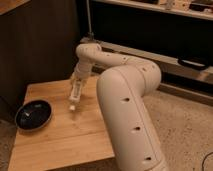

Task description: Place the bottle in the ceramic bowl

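Camera view. A: Where is the gripper (76, 83)?

B: Over the table (75, 142), about midway between its left and right edges and nearer the back edge than the front. It hangs at the end of the white arm (127, 100), which comes in from the right and bends down to it.

A: And the claw, wide or narrow?

B: Narrow, clamped on the bottle (75, 94). It points down, leaning a little, with the small white bottle at its fingertips.

A: Does the bottle touch the wood?

B: I cannot tell. There is a small shadow just beside it.

A: The bowl (33, 115)?

B: On the table by the left edge, roughly halfway from back to front. It is black and glossy, sits flat, and has nothing in it.

A: How do the bottle and bowl stand to each other?

B: Apart. The bottle is to the bowl's right and a little further back, with bare wood between them. No part of it is over the rim.

A: Anything else around?

B: A dark wall (45, 45) behind the table's back edge, and a speckled floor (187, 125) off to the right.
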{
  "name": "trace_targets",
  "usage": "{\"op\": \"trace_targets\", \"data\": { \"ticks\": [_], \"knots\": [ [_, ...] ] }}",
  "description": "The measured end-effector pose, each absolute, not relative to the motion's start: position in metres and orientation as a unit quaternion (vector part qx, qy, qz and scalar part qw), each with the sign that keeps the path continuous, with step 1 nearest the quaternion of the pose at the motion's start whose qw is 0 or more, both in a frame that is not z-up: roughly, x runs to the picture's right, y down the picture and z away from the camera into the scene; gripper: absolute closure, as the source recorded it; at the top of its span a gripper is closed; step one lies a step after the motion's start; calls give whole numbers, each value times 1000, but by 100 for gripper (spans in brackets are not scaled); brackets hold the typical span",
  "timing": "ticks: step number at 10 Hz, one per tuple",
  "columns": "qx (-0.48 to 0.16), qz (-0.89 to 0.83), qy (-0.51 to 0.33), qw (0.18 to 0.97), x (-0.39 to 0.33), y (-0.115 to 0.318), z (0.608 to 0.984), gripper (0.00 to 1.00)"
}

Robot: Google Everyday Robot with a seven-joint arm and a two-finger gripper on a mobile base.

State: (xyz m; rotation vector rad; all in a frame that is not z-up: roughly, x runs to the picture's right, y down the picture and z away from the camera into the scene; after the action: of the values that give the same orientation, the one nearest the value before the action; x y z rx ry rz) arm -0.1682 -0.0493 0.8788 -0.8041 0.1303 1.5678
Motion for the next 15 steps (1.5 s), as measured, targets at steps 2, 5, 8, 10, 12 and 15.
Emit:
{"op": "trace_targets", "data": {
  "ticks": [2,5,8,10,12,15],
  "knots": [
    [-366,686,16,629,-163,-60,857,100],
    [-382,671,-27,635,-185,-54,840,100],
    [-395,659,-77,635,-212,-48,829,100],
    [-398,655,-100,635,-228,-48,821,100],
    [-391,665,-112,627,-239,-50,818,100],
    [-388,671,-121,621,-260,-48,815,100]
  ]
}}
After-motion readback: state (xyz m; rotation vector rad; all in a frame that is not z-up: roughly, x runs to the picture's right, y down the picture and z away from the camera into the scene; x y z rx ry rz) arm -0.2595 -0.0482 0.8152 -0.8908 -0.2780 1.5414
